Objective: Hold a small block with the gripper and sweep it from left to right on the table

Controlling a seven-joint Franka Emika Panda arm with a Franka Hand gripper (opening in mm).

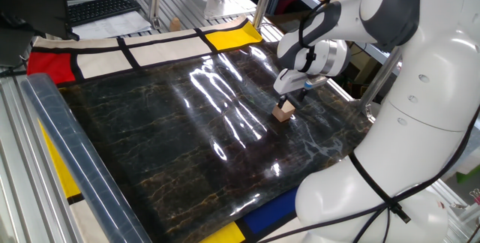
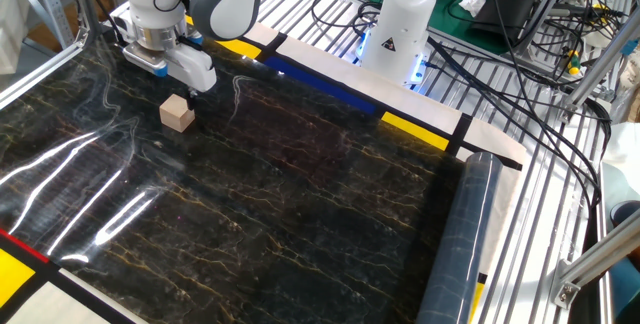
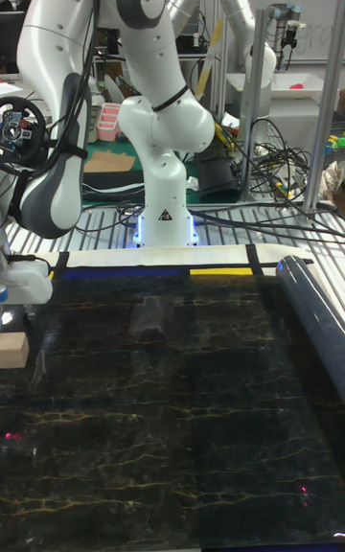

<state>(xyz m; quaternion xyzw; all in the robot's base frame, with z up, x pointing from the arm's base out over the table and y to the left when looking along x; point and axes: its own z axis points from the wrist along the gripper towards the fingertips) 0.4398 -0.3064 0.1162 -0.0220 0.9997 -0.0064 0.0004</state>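
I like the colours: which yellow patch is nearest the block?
The yellow patch at the far corner, just beyond the block; the others lie farther off.

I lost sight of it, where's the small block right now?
The small block sits on the black table, directly under the gripper, at the far left edge of the tall fixed view.

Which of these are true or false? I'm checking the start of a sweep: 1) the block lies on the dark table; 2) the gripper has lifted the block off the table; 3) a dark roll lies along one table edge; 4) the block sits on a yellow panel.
1) True: the block rests on the table.
2) False: the gripper is just above the block, which sits on the table.
3) True: a dark roll lies along the edge.
4) False: it sits on the black marbled sheet.
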